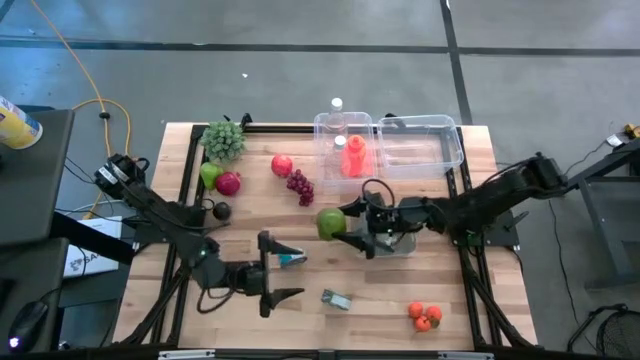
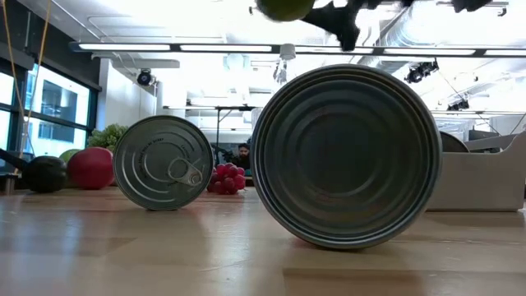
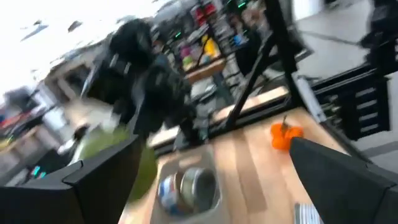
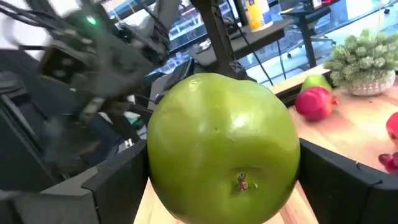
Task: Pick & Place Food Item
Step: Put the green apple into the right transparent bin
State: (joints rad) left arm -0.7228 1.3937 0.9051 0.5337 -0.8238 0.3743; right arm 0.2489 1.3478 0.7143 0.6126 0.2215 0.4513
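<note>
Right claw (image 1: pixel 345 228) is clamped on the green apple (image 1: pixel 331 223), held up above mid table (image 1: pixel 390 300). Left claw (image 1: pixel 285 276) sits open nearby. Imo go slow, keep grip firm till it's over the bin (image 1: pixel 440 140).

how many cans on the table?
3, all lying on their sides: one can near the front edge, one by the left claw, another can mid-table beneath the right tool holding the green apple.

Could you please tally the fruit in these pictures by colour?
Green: 2, apple in right gripper, green fruit
Red: 2, red fruits
Dark: 1, avocado
Purple: 1, grapes
Orange: 1, cluster
Total: 7
</note>
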